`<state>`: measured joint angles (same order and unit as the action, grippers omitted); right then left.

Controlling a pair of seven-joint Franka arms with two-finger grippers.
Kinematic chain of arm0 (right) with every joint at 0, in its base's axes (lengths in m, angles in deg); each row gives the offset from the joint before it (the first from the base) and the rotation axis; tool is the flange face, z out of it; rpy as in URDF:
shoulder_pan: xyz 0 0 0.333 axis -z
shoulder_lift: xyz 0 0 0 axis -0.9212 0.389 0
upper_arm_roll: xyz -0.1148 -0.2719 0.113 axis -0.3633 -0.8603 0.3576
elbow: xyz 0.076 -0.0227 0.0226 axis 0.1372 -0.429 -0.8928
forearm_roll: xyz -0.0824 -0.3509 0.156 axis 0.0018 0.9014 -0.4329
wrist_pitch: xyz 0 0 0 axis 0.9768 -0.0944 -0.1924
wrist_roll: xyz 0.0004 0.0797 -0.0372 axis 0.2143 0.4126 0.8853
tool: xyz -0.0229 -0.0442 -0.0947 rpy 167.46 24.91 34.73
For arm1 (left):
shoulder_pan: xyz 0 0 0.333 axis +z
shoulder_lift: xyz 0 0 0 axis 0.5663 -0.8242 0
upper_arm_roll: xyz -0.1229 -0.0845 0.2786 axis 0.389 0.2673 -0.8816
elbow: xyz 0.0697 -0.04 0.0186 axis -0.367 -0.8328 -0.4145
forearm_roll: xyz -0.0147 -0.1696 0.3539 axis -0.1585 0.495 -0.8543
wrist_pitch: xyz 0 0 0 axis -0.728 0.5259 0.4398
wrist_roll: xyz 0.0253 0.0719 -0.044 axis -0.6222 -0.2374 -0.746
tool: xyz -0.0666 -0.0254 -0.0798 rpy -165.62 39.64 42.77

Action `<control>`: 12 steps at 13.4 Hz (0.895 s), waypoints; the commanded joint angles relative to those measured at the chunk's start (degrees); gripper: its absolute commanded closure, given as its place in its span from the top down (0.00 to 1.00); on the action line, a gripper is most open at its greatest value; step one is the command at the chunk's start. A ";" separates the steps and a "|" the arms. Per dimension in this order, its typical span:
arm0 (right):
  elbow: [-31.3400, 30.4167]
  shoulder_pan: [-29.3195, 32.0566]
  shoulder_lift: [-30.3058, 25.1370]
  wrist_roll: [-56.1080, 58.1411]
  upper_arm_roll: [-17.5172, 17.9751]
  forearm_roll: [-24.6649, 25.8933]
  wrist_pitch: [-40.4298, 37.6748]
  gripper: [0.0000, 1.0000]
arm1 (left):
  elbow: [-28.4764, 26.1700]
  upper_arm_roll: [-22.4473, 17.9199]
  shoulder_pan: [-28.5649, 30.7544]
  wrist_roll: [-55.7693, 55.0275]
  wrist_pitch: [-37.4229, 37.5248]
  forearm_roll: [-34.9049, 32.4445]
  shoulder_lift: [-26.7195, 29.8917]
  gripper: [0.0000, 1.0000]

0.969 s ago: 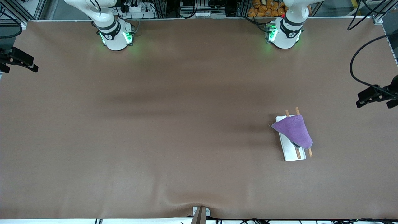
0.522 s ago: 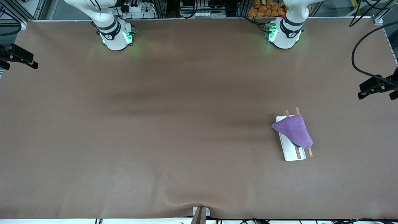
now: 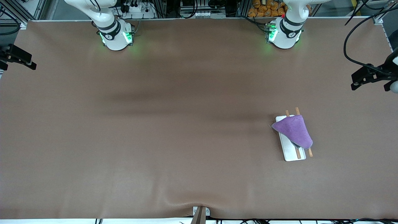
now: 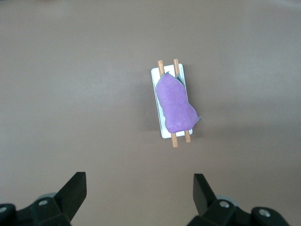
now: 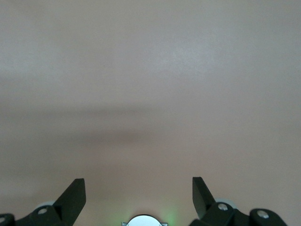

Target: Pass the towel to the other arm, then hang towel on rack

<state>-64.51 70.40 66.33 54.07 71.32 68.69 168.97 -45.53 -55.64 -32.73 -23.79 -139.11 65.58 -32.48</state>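
The purple towel (image 3: 293, 130) lies draped over the two wooden rods of the rack (image 3: 290, 154), which stands on the table toward the left arm's end. The rod ends and part of the white base stick out from under the towel. In the left wrist view the towel (image 4: 175, 107) and rack (image 4: 164, 133) show well below the left gripper (image 4: 139, 188), which is open and empty. The left gripper (image 3: 357, 79) is high over the table's edge at the left arm's end. The right gripper (image 3: 29, 63) is high over the right arm's end, open and empty (image 5: 138, 190).
A brown mat (image 3: 174, 124) covers the whole table. The right arm's base (image 3: 115, 35) and the left arm's base (image 3: 284, 34) stand along the table's edge farthest from the front camera. A small bracket (image 3: 200, 213) sits at the edge nearest that camera.
The left gripper has drifted toward the bases' side of the table, and the right gripper has shifted slightly the same way. The towel and rack have not moved.
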 commanded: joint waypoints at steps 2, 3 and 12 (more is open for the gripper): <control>0.14 0.05 -0.45 -0.88 0.04 -0.44 1.61 1.00 | -5.36 -4.89 -3.78 -0.15 -0.58 2.51 4.66 1.00; 0.14 0.05 -0.45 -0.88 0.04 -0.44 1.53 1.00 | -5.72 -4.89 -3.87 -0.15 -0.58 2.51 5.10 1.00; 0.05 -0.30 -0.28 -0.88 0.22 -0.44 1.35 1.00 | -6.07 -4.89 -5.54 0.11 -0.05 1.98 5.46 1.00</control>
<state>-64.50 70.32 66.34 54.06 71.57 68.66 170.39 -50.60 -59.76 -37.59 -23.82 -139.12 67.24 -28.26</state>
